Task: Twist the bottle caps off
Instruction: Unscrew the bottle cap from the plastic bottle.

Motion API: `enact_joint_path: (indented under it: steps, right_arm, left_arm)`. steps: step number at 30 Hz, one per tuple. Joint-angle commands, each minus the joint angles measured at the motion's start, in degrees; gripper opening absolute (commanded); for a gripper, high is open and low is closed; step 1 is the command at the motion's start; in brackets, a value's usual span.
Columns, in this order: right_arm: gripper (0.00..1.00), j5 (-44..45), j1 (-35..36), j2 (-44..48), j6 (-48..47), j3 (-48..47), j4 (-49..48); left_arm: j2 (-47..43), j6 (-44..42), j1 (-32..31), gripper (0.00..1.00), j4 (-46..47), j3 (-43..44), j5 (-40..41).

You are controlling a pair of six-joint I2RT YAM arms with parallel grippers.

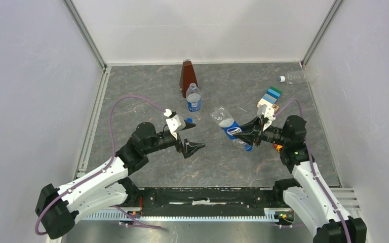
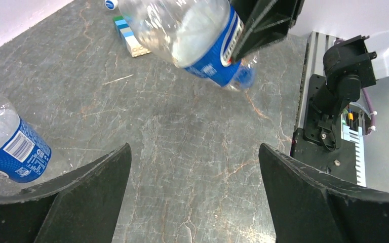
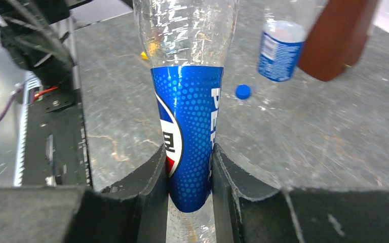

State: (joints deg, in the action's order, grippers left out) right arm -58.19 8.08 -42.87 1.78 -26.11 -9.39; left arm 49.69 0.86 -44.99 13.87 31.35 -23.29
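Note:
My right gripper is shut on the blue label of a clear bottle, holding it tilted above the table. Its blue cap points down toward the near side. My left gripper hangs open and empty to the left of that bottle, a short gap away. A second labelled bottle stands upright at the back. A loose blue cap lies on the table near it. A smaller unlabelled bottle lies at the back right, with a white cap on it.
A brown pyramid-shaped object stands right behind the upright bottle. A stack of toy blocks stands behind my right wrist, and a small orange piece lies beside that arm. White walls close the table on three sides.

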Motion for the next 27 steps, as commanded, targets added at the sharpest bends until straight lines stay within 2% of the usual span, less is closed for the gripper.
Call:
enact_joint_path:
  steps: [1,6,12,19,27]
  right_arm:
    - [0.27,-4.2,3.7,-0.4,-1.3,0.0,-1.9]
    - [0.26,-1.0,10.7,-2.9,-8.5,-1.8,3.8]
    - [0.23,6.6,21.0,-11.2,-19.0,-5.6,13.5]
    - [0.22,12.4,29.0,-16.6,-22.2,-8.2,15.7]
    - [0.22,18.5,35.4,-21.1,-23.6,-11.8,18.4]
  left_arm:
    - [-1.8,2.6,0.2,1.0,5.1,-0.2,-0.3]
    - [-3.1,3.4,0.3,1.0,8.8,-2.6,0.2]
    - [-3.9,2.7,0.3,1.0,7.4,-3.1,-0.6]
    - [0.0,-6.0,0.2,0.98,-8.5,2.1,-11.3]
    - [7.8,-9.5,0.2,0.94,-17.9,6.6,-18.2]
